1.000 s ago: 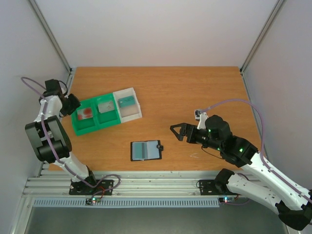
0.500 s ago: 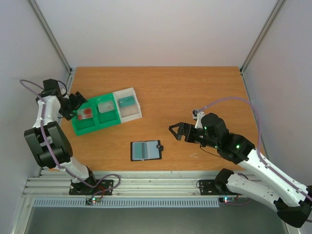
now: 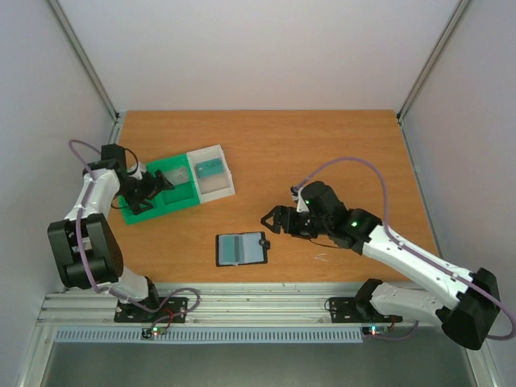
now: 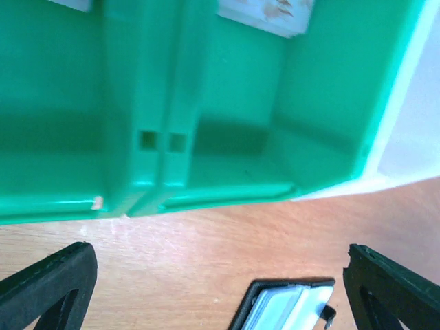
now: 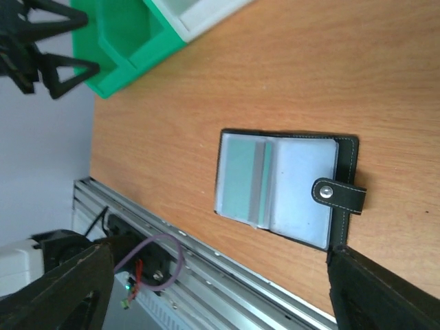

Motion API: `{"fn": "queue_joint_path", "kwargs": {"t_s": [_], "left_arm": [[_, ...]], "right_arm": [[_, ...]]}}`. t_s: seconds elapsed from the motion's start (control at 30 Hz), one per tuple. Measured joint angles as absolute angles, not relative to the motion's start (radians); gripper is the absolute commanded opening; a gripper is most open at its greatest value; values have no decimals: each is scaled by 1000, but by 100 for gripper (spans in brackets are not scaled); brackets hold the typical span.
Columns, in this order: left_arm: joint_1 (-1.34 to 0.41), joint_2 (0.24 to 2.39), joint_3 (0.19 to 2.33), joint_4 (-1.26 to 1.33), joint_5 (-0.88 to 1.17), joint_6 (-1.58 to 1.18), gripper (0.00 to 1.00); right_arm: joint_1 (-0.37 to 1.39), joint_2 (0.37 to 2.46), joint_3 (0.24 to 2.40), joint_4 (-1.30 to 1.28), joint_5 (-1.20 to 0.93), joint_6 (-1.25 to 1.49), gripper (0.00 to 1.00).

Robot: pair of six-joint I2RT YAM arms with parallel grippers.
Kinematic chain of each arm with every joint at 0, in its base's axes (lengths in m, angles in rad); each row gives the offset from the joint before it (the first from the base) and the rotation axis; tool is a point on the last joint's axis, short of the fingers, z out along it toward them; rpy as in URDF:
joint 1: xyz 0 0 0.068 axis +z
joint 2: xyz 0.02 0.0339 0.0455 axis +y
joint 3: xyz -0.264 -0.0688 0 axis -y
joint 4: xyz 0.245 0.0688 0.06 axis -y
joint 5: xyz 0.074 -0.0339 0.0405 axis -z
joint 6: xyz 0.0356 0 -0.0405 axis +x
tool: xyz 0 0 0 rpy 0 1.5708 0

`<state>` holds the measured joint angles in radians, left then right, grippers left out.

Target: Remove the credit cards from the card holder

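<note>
Found the card holder [image 3: 241, 248] lying open and flat on the table [image 3: 339, 145], toward the near edge and between the two arms, with its pockets facing up. Saw its snap tab [image 5: 338, 194] thrown out on the side nearer the right claw [image 3: 272, 219]. Made out one teal card [image 5: 240, 180] in the pocket farthest from the tab. Could not make out a second card in the pale pocket beside it.

Noted the right claw hovering just beside the tab end, jaws spread wide and gripping nothing. Noted the left claw [image 3: 150, 192] well apart from the holder, above the green tray [image 3: 161, 211], likewise spread wide and empty. Spotted cards already out: a whitish one [image 3: 173, 173] in the tray and a teal one [image 3: 210, 168] in the white box [image 3: 222, 187].

Judged the step in hand to be the right claw's approach for the next card. Thought it best to come down over the teal card, narrow the jaws first, and catch only its exposed edge, never the pocket lip. Could not tell the pocket's open side, so advised checking that before pulling. Favoured a low, level slide along the pocket over a straight lift, given a light holder likely to rise with the card. Considered bringing the left claw across to pin the tab side down.
</note>
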<state>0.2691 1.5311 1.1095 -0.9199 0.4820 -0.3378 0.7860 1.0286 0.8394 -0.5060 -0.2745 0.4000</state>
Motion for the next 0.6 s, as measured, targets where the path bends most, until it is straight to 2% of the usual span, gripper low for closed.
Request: {"fn": "queue_joint_path", "kwargs": {"t_s": [0.27,0.33,0.47,0.6], "left_arm": [[197,1419,1031,-913,530,-336,96],[176,1370,996,-903,547,-345,94],[112,1266,929,-880,580,-393,83],[38,1170,839,-828,616,-454,79]], "right_arm": [[817,1176,797,-403,-330,422,53],[837,1206,797,-381,-335,425,49],[877,1272,812,-365,-333,427,43],[899,1351,838,-336,-333,426,37]]}}
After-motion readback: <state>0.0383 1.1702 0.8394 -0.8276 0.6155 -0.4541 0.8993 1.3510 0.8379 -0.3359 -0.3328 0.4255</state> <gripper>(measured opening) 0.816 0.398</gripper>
